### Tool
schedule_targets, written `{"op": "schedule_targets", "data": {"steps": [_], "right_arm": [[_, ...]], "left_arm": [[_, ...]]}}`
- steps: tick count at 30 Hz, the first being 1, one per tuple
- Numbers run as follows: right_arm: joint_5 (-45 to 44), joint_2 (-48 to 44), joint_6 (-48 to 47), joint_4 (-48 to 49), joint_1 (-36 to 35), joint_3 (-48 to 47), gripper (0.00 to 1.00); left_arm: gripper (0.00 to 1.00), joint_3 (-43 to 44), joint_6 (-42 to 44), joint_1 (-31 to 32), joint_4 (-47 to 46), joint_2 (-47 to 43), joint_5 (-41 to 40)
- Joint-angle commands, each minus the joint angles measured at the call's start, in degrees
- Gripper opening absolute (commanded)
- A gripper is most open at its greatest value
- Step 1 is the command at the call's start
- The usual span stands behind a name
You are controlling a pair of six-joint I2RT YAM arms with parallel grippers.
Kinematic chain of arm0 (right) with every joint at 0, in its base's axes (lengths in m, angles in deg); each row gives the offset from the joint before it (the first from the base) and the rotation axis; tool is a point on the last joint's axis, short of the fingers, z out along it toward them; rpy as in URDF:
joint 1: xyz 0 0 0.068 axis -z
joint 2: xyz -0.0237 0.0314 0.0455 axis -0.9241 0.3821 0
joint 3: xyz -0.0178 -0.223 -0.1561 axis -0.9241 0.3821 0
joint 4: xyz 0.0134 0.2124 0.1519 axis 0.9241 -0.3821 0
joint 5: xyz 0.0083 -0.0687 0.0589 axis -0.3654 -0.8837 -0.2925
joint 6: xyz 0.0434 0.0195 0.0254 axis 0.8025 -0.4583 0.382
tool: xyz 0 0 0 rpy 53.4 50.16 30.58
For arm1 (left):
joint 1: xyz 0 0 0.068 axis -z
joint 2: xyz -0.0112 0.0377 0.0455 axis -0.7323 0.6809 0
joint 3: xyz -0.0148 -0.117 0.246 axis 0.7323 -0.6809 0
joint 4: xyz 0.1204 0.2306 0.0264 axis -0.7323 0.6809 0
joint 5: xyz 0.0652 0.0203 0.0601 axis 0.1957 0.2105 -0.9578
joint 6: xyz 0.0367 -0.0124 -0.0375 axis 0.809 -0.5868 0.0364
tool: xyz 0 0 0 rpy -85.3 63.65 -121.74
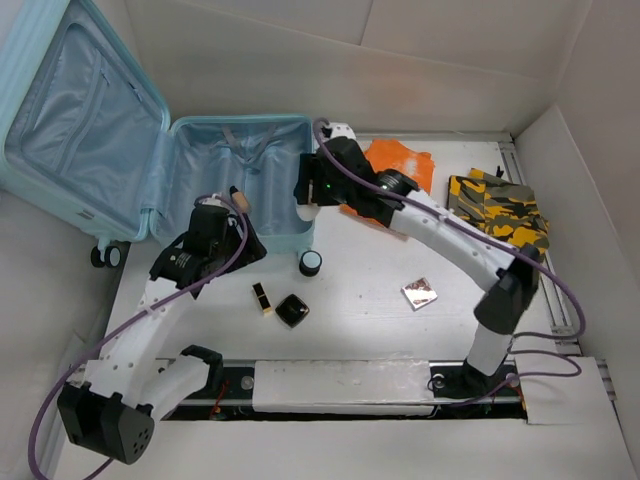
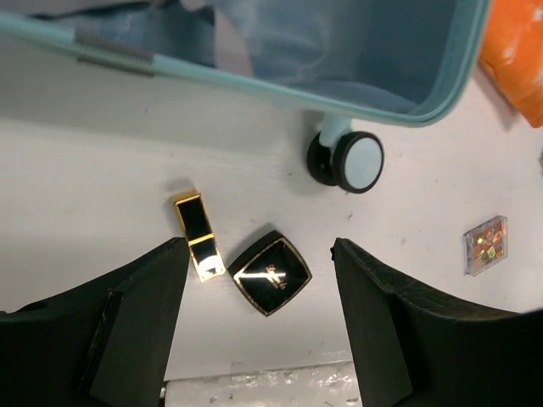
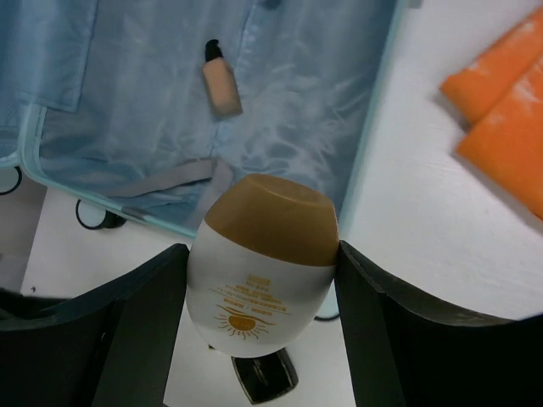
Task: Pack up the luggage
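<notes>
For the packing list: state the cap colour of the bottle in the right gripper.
The bottle has a golden-brown cap; right wrist view shows it best.

Your white table (image 1: pixel 380 335) carries six items. The luggage (image 1: pixel 130 140) lies open at the far left, one caster resting on the surface. An orange cloth (image 1: pixel 400 160) lies at the far centre, with a camouflage cloth (image 1: pixel 495 205) just to its right. Near centre you have a black-and-gold lipstick (image 1: pixel 262 298) just beside a square black compact (image 1: pixel 292 310). A small square packet (image 1: pixel 419 293) lies well apart, to their right.
</notes>
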Motion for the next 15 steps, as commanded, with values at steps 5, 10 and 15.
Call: {"op": "schedule_targets", "data": {"steps": [5, 10, 15], "right_arm": [[9.0, 16.7, -5.7, 0.8, 2.7, -17.2, 0.50], [11.7, 24.7, -5.7, 2.1, 2.7, -23.7, 0.67], [13.8, 25.5, -5.7, 2.1, 3.2, -27.1, 0.83]], "left_arm": [[0.65, -6.3, -7.2, -0.2, 3.8, -5.1, -3.0], [0.65, -7.5, -9.9, -0.2, 2.5, -1.7, -0.6], [0.65, -11.4, -11.5, -0.2, -3.3, 1.9, 1.2]]}}
